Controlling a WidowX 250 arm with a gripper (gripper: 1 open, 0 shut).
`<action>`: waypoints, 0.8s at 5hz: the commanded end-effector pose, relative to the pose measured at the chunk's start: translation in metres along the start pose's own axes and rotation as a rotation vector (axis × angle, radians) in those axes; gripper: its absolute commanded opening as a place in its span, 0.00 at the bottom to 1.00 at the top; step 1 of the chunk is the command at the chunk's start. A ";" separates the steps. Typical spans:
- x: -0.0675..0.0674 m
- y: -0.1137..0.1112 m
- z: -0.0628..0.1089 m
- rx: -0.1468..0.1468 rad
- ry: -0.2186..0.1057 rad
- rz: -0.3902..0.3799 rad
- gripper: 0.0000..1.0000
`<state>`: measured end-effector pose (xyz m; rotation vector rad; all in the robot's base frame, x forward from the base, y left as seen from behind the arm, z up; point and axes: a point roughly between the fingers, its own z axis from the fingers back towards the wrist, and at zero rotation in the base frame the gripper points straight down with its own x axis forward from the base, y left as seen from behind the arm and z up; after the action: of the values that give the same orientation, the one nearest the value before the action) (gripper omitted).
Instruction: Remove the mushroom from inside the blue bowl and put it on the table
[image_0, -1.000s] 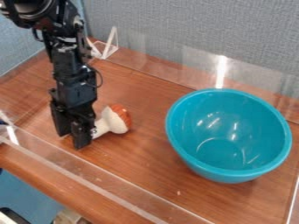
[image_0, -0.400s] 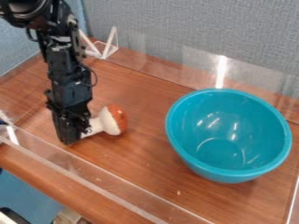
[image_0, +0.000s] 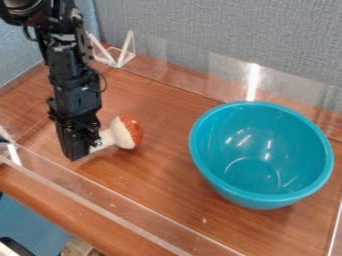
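The mushroom (image_0: 122, 133) lies on its side on the table (image_0: 160, 190), left of the blue bowl (image_0: 261, 155). Its reddish-brown cap points right and its cream stem points left. My gripper (image_0: 76, 148) stands upright with its tips down at the tabletop, just left of the mushroom. Its jaws are shut. The stem end sits right against the fingers, and I cannot tell whether it is pinched. Nothing lies inside the bowl, which stands upright at the right of the table.
Low clear acrylic walls (image_0: 174, 215) run along the table's edges, one close in front of the gripper. A thin white wire stand (image_0: 124, 47) sits at the back left behind the arm. Bare wood lies between the mushroom and the bowl.
The jaws have gone from partly open to shut. The gripper has shifted slightly left, and the mushroom has shifted a little left with it.
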<state>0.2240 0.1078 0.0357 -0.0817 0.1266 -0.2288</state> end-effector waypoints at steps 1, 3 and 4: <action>0.004 0.010 0.023 0.047 -0.065 0.007 0.00; 0.003 0.014 0.023 0.035 -0.074 0.028 1.00; 0.001 0.015 0.034 0.037 -0.104 0.038 1.00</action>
<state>0.2260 0.1170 0.0511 -0.0930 0.0776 -0.1922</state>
